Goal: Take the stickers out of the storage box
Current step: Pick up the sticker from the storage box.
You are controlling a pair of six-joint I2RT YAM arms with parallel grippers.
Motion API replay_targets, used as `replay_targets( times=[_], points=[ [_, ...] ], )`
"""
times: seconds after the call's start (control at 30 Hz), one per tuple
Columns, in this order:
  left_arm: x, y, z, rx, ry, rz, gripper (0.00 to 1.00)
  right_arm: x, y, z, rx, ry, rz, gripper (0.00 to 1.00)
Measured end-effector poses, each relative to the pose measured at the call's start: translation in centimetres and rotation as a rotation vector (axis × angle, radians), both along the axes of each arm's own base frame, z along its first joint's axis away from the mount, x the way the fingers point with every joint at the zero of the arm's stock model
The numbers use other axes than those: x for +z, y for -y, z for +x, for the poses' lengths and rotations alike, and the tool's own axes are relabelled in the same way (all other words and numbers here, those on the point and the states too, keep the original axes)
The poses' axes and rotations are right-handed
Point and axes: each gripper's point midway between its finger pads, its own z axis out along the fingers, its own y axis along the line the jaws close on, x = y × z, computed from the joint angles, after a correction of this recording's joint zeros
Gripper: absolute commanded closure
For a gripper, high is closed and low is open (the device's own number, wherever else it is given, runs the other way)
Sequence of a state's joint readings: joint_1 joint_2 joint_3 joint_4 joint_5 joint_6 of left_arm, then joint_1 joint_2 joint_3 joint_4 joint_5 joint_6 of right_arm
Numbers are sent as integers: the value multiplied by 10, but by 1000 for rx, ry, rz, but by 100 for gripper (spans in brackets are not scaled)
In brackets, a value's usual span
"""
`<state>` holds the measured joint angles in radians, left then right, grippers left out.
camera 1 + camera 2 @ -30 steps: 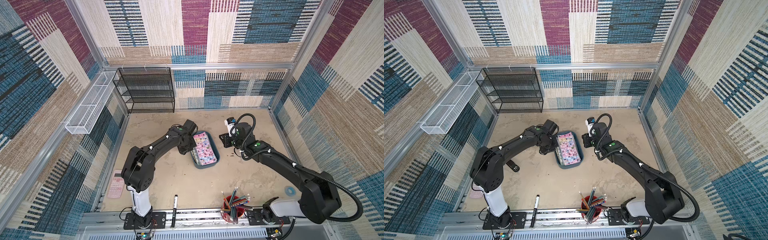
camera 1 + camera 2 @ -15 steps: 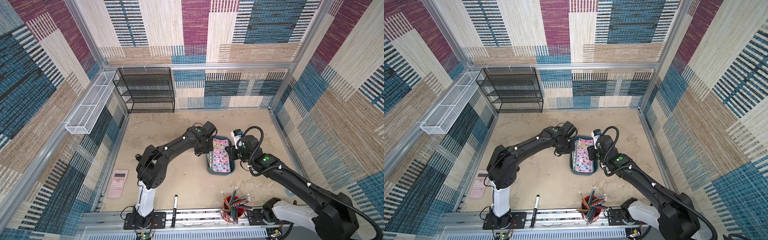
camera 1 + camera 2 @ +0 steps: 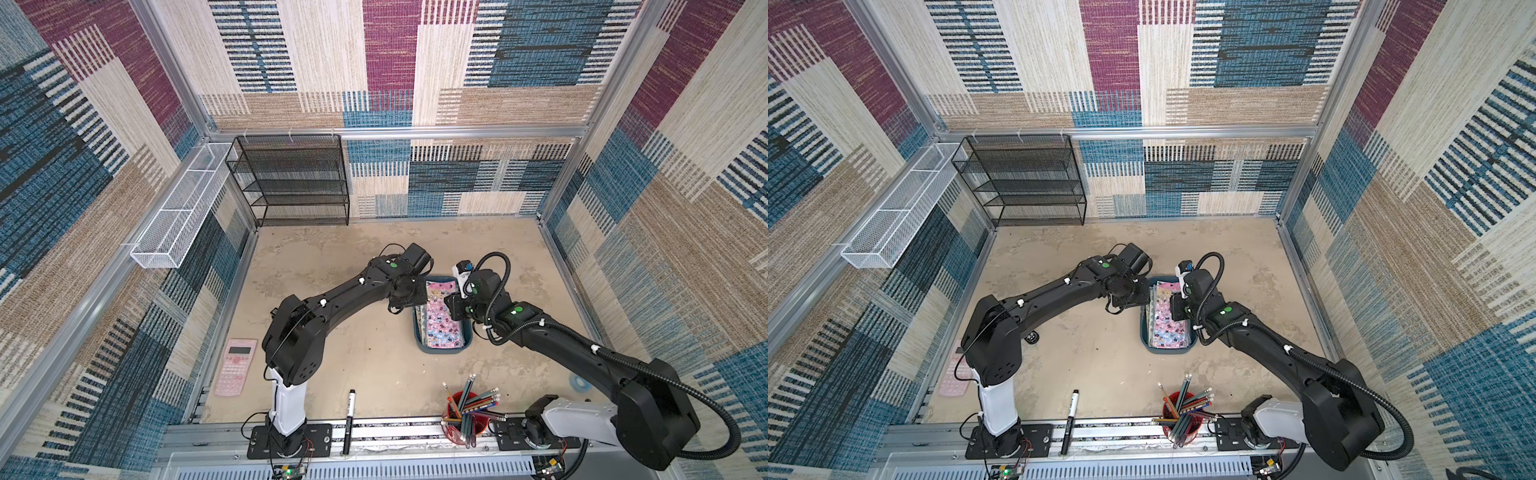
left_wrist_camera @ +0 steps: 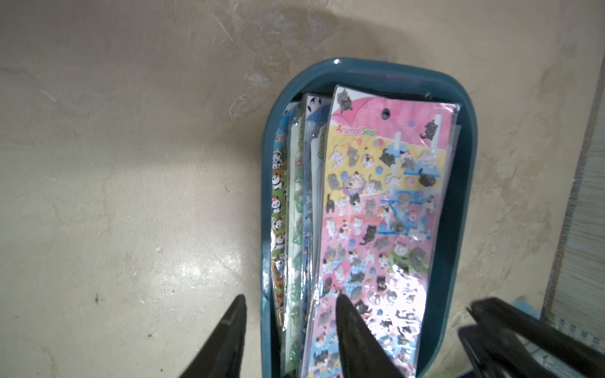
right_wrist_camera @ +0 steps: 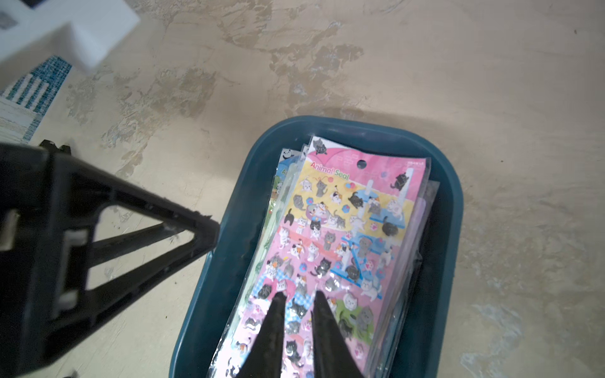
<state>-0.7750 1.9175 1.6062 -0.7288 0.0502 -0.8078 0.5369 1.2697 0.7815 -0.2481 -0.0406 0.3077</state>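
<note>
We list, in a top view: pink calculator [image 3: 236,367], lower left. Left gripper [image 4: 290,297]: jaws well apart, astride one long wall of the storage box [image 3: 440,350], holding nothing. Box right of centre, stickers [image 3: 441,324] stacked inside. Right gripper [image 5: 299,293]: narrow gap, tips over the cat sheet [image 5: 357,222], nothing gripped.

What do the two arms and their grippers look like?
Both arms are black with white base segments: left arm, right arm. Each carries a green dot near the wrist. A ribbed black hose loops off the right arm; a white block sits on its wrist. The left gripper and right gripper have black tapering fingers.
</note>
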Motion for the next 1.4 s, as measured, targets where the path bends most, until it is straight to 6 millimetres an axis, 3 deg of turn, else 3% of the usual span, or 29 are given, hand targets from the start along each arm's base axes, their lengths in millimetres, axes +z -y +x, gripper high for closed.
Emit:
replay_targets(
  times=[0.27, 0.43, 0.7, 0.8, 0.97, 1.03, 1.23, 1.33, 1.4],
  points=[
    [-18, 2, 1, -10, -28, 25, 57, -15, -27, 3, 59, -4, -59, 96],
    [-23, 3, 0, -11, -43, 28, 58, -30, -23, 9, 18, -24, -121, 100],
    [-35, 6, 0, -18, -73, 31, 60, -63, -1, 18, -124, -82, -225, 100],
    [-39, 7, -1, -19, -81, 33, 60, -78, -17, 14, -64, -112, -162, 100],
    [-44, 6, -3, -18, -88, 35, 61, -81, -56, -4, 78, -141, 73, 100],
    [-47, 4, -4, -13, -92, 36, 63, -83, -61, -11, 100, -160, 121, 100],
    [-51, 2, -5, -5, -99, 39, 88, -79, -60, -14, 102, -162, 156, 100],
    [-52, 3, -5, -5, -101, 37, 94, -67, -60, -14, 101, -158, 155, 100],
    [-53, 2, -3, -1, -97, 33, 95, -49, -59, -8, 85, -126, 150, 96]
  ],
)
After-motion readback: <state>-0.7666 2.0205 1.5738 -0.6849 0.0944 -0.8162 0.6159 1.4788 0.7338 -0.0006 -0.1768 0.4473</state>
